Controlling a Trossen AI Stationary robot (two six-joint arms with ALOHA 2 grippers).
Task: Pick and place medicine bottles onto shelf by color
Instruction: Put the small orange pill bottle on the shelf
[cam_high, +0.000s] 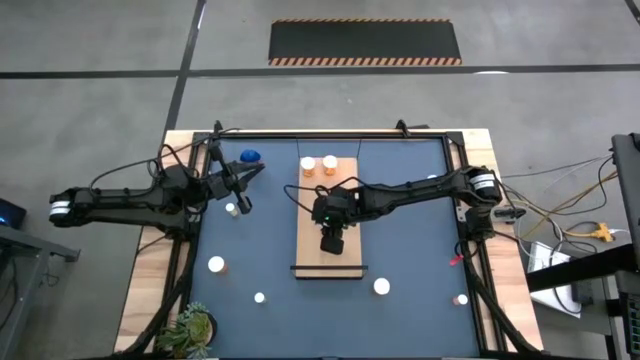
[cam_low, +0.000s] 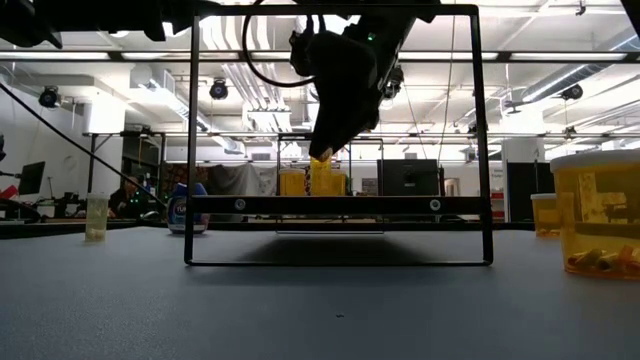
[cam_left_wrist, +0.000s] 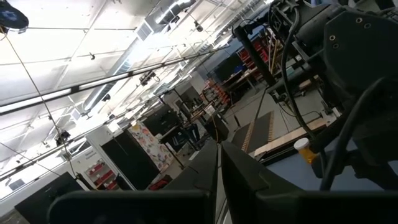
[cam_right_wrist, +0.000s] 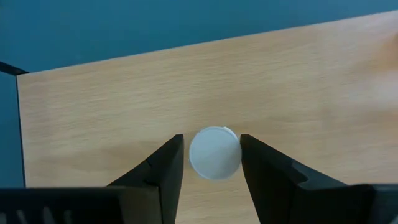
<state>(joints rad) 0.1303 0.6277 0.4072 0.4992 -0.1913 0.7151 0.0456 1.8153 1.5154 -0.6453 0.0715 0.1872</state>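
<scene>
Straddling a white-capped bottle (cam_right_wrist: 214, 153) on the shelf (cam_right_wrist: 124, 106).
Right gripper (cam_right_wrist: 211, 163) fingers stand apart beside the cap, mid-board; left gripper (cam_high: 243, 205), shut, hovers near the table's far-left corner.

**Blue table, wooden shelf in the middle**

The table (cam_high: 400, 250) has a dark blue top with a pale wood border. The shelf (cam_high: 327, 215) lies flat at its centre, long side running far to near. Two orange bottles (cam_high: 318, 164) stand at the shelf's far end. A blue bottle (cam_high: 250, 156) sits near the far-left corner. White-capped bottles (cam_high: 381, 286) are scattered along the near half. A plant (cam_high: 190, 328) sits at the near-left corner.
</scene>
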